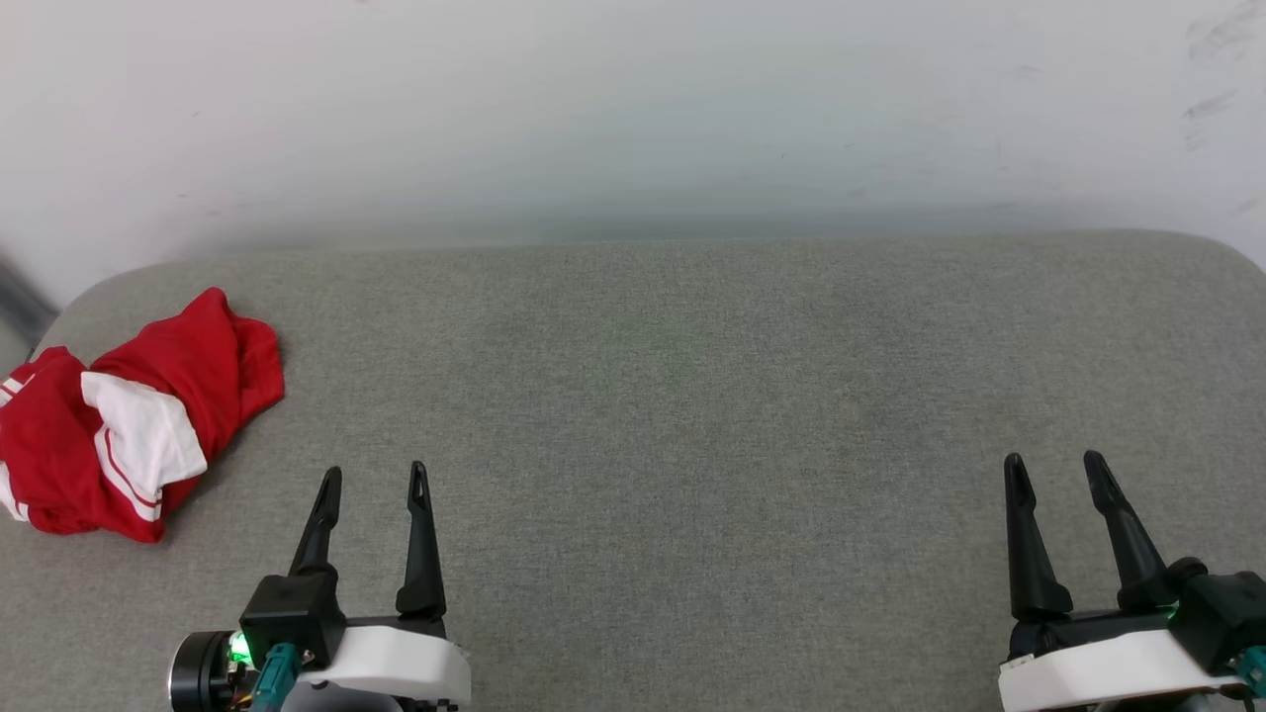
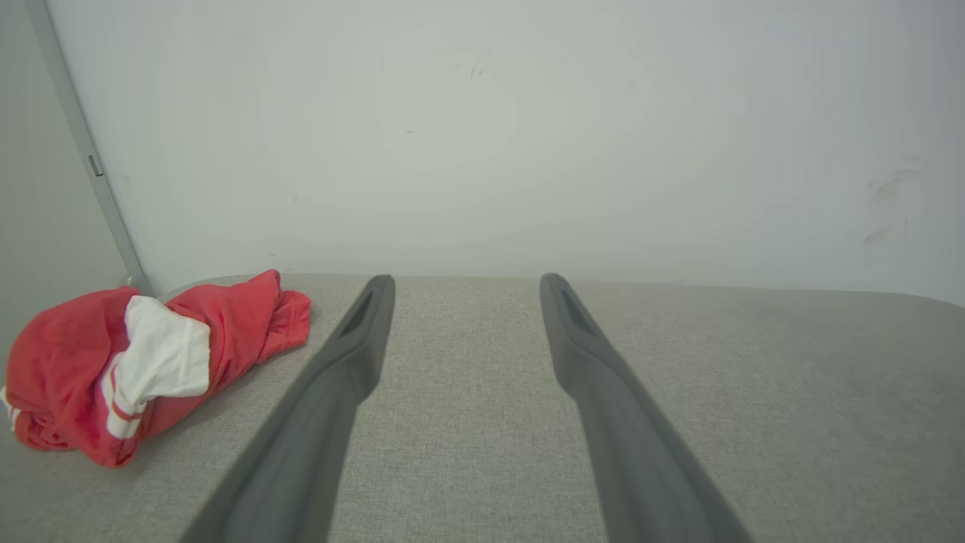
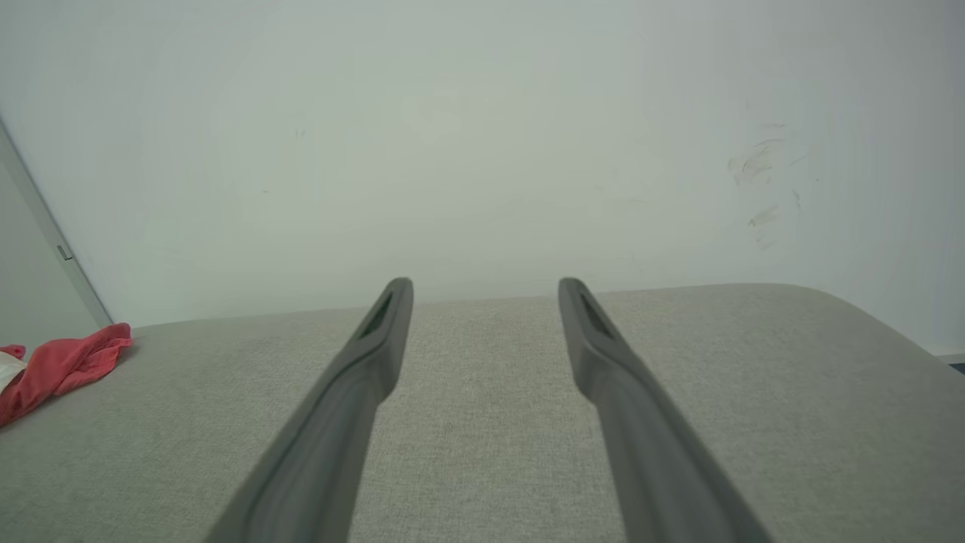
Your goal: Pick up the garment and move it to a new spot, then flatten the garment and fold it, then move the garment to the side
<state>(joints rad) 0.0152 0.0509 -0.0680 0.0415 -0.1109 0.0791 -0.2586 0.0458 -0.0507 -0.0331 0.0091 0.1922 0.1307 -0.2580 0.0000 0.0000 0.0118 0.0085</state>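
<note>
Grey fabric surface (image 1: 692, 415) against white wall (image 1: 633, 109)

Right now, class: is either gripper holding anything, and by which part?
Nothing is held: the left gripper and right gripper stand open, apart from the crumpled garment.

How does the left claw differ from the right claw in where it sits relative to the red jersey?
The left claw sits close beside the crumpled garment; the right claw is far across the grey surface. The left claw's wrist view takes in most of the garment; the right claw's catches one edge. Both are open and empty.
</note>
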